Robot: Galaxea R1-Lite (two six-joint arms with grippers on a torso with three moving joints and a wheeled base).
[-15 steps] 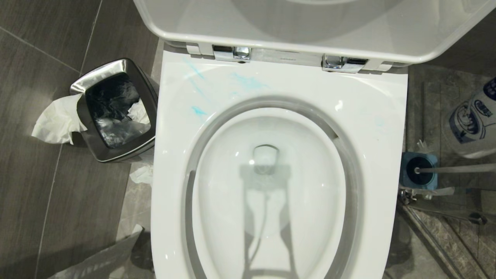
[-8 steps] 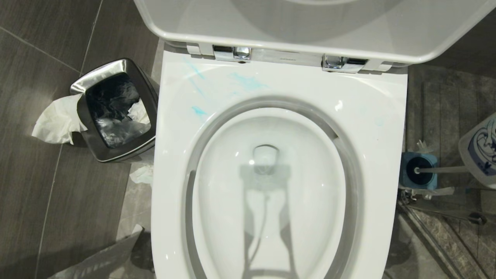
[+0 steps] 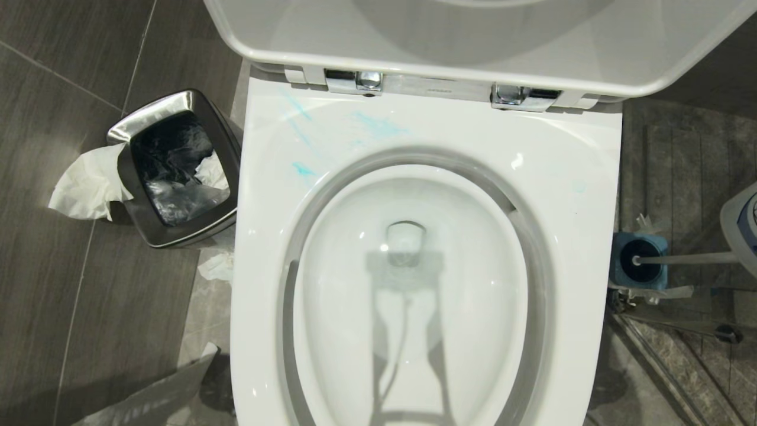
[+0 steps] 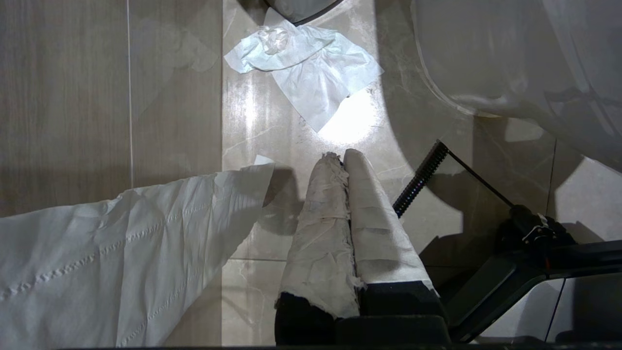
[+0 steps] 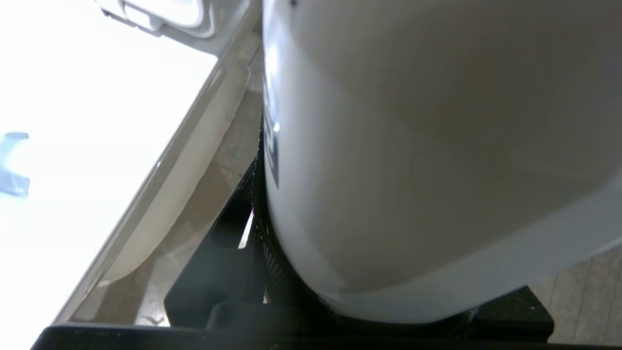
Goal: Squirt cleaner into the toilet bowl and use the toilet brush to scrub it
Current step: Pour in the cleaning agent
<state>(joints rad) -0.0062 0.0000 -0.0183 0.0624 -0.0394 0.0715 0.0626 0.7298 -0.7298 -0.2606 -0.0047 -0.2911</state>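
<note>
The toilet bowl (image 3: 473, 266) lies open below me, lid raised, with blue smears (image 3: 378, 125) on the white seat (image 3: 568, 177). The cleaner (image 3: 744, 228), a white bottle with a blue label, shows only as a sliver at the head view's right edge. In the right wrist view its white body (image 5: 413, 146) fills the picture, with my right gripper (image 5: 388, 218) shut on it beside the toilet. The toilet brush handle (image 3: 686, 258) rests in its blue holder (image 3: 639, 260) on the floor to the right. My left gripper (image 4: 342, 158) is shut and empty over the floor, its fingers wrapped in white.
A steel bin (image 3: 177, 168) with tissue (image 3: 86, 183) hanging from it stands left of the toilet. Crumpled tissue (image 4: 306, 68) and a long paper strip (image 4: 121, 243) lie on the tiles near the left gripper. A pipe (image 3: 680, 325) runs along the floor at right.
The cleaner has slid rightward and down in the head view, further out past its right edge. The toilet, brush and left arm have not moved.
</note>
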